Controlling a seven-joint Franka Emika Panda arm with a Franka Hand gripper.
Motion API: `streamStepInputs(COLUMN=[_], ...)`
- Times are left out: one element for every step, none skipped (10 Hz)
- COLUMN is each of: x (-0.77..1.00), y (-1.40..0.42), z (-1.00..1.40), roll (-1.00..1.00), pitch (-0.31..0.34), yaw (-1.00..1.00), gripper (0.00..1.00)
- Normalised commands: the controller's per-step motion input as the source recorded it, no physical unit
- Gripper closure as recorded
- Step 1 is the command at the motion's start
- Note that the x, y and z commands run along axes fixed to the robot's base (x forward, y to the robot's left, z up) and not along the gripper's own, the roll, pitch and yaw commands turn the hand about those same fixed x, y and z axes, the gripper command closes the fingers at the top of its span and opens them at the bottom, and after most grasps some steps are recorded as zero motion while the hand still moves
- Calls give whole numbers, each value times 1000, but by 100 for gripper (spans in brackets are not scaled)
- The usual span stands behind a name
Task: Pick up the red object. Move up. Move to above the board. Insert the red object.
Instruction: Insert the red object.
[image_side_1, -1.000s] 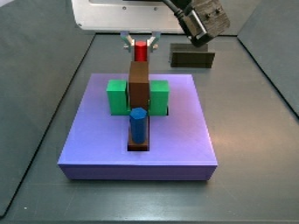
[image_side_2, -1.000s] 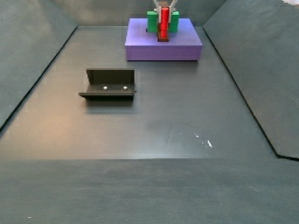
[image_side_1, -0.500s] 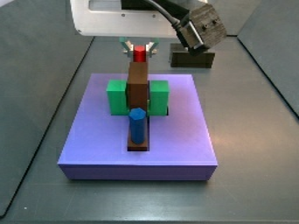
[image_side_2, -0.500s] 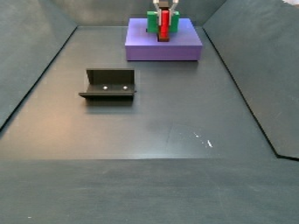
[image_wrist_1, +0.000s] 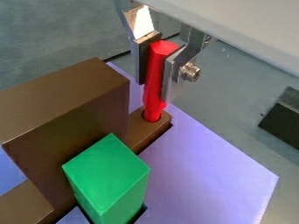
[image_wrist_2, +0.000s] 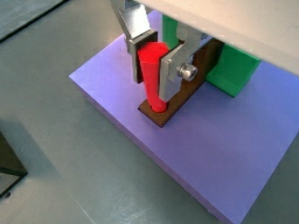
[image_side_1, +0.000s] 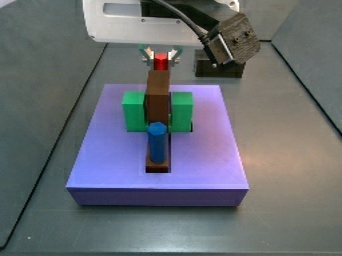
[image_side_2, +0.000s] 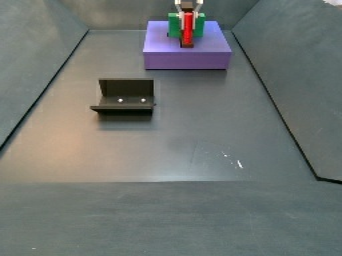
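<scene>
The red object (image_wrist_1: 156, 77) stands upright with its lower end in a hole at the end of the brown bar (image_wrist_1: 65, 114) on the lavender board (image_wrist_2: 222, 149). My gripper (image_wrist_1: 158, 54) is shut on its upper part, one silver finger on each side; it shows the same way in the other wrist view (image_wrist_2: 156, 57). In a side view the gripper (image_side_1: 160, 56) sits at the far end of the bar with the red object (image_side_1: 160, 62) between its fingers. Green blocks (image_side_1: 134, 110) flank the bar. In the other side view the red object (image_side_2: 187, 26) is small and far.
A blue hexagonal peg (image_side_1: 156, 142) stands in the near end of the bar. A dark olive box (image_side_1: 221, 67) lies behind the board. The fixture (image_side_2: 124, 97) stands on the grey floor, well away from the board.
The red object shows shorter above the bar than a second ago: it has gone down into the hole with the gripper. The arm's wrist body has shifted slightly.
</scene>
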Motion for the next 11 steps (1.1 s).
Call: streamStepInputs(x=[0,0,0,0,0,0,0,0,0,0,0], y=[0,-66,-111,-109,-74,0,171,189,91,23,0], z=[-406,-246,-294,-334,-294,-383,-466,-529,-560,-283,0], roll=[-66,-103,-86,-96,-141,-149,0,16,40,0,0], pitch=[-33,-34,-53,-76,-80,-84,-57,-53,-51,0,0], yaw=[0,0,0,0,0,0,-9,0,0,-14,0], gripper=[100,100,100,100,100,100,100,100,100,100,100])
